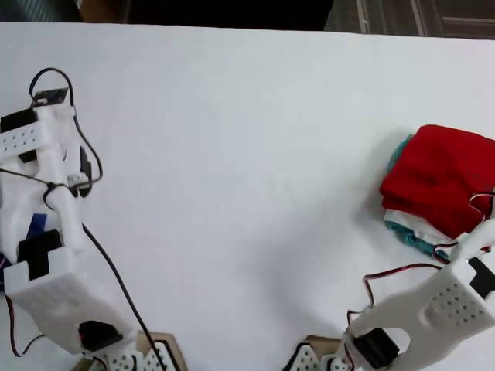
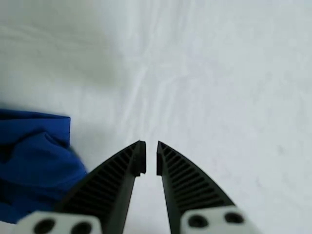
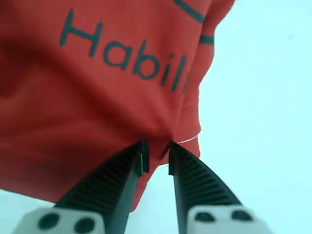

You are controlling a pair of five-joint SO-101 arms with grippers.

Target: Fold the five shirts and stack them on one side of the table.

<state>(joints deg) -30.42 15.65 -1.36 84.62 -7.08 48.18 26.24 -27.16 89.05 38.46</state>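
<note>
Pinching folded red fabric shirt atop right-side stack, right gripper clamped on it, left gripper together beside blue cloth

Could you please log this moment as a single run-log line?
left gripper: shut, empty, beside blue shirt | right gripper: pinching red shirt atop stack

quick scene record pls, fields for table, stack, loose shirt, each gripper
table: white
stack: red shirt on top, white and teal layers beneath, table's right side
left gripper: shut, empty, over bare table
right gripper: pinching the red shirt's edge
loose shirt: blue shirt, beside left gripper, off the stack
</note>
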